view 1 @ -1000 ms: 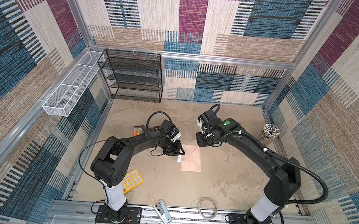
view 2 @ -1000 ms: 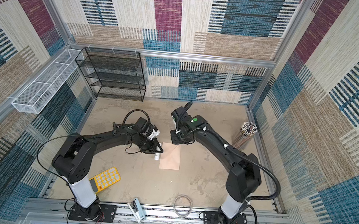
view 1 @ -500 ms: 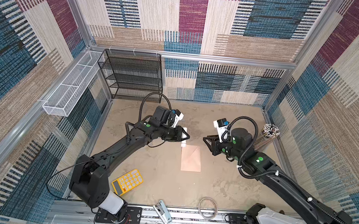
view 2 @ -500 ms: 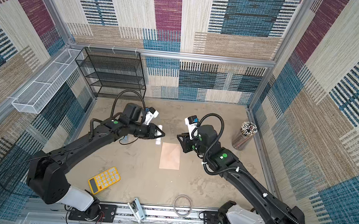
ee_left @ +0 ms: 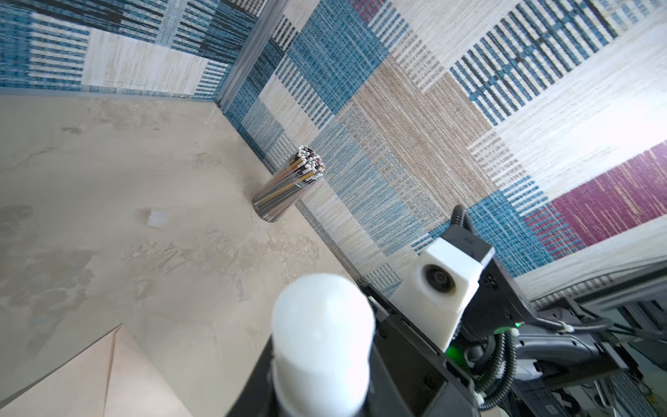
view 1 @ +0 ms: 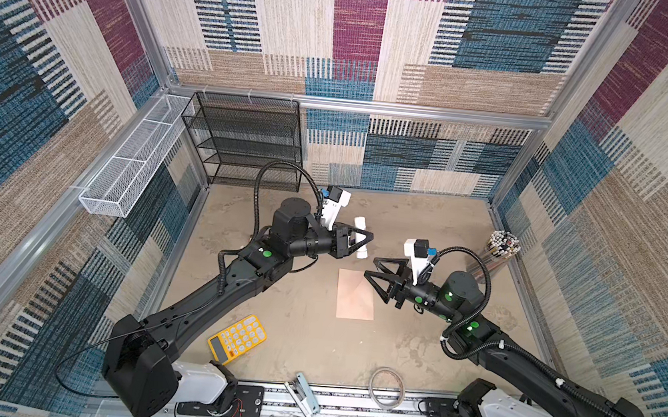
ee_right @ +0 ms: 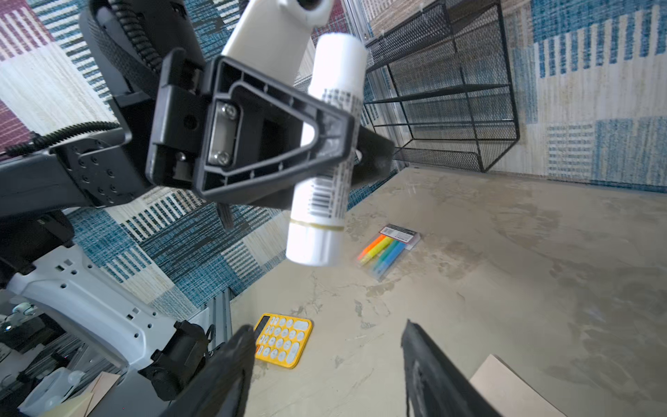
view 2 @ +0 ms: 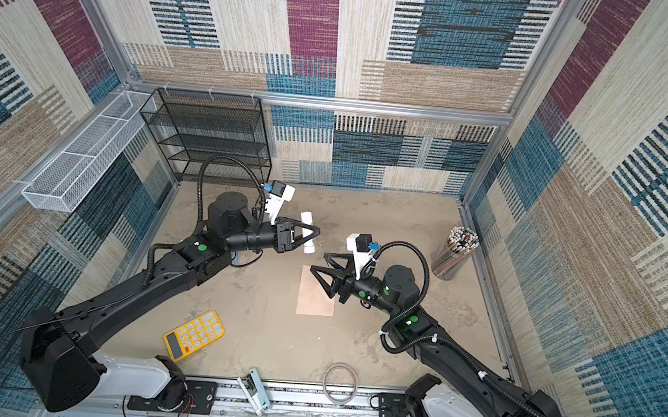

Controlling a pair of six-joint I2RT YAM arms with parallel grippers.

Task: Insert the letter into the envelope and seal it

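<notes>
The pale peach envelope [view 1: 355, 299] [view 2: 315, 295] lies flat mid-table, and one corner shows in each wrist view [ee_left: 90, 379] [ee_right: 512, 390]. The letter is out of view. My left gripper [view 1: 369, 238] [view 2: 315, 233] [ee_right: 335, 144] hovers above the table behind the envelope's far left corner. It is shut on a white glue stick [view 1: 360, 223] [view 2: 307, 219] [ee_left: 321, 343] [ee_right: 335, 72], which crosses its fingers. My right gripper [view 1: 369, 267] [view 2: 318, 262] [ee_right: 326, 326] is open and empty over the envelope's far right corner, facing the left gripper.
A yellow calculator [view 1: 237, 338] [ee_right: 283, 339] lies front left. A cup of pencils [view 1: 497, 250] [ee_left: 292, 184] stands by the right wall. A black mesh rack [view 1: 246, 142] fills the back left corner. A pack of highlighters [ee_right: 388, 249] lies under the left arm. A wire ring [view 1: 387, 386] sits at the front edge.
The two grippers, close together a second ago, have both risen and levelled out. The right arm has risen and its jaws have spread wide. The left gripper has kept the glue stick and moved back.
</notes>
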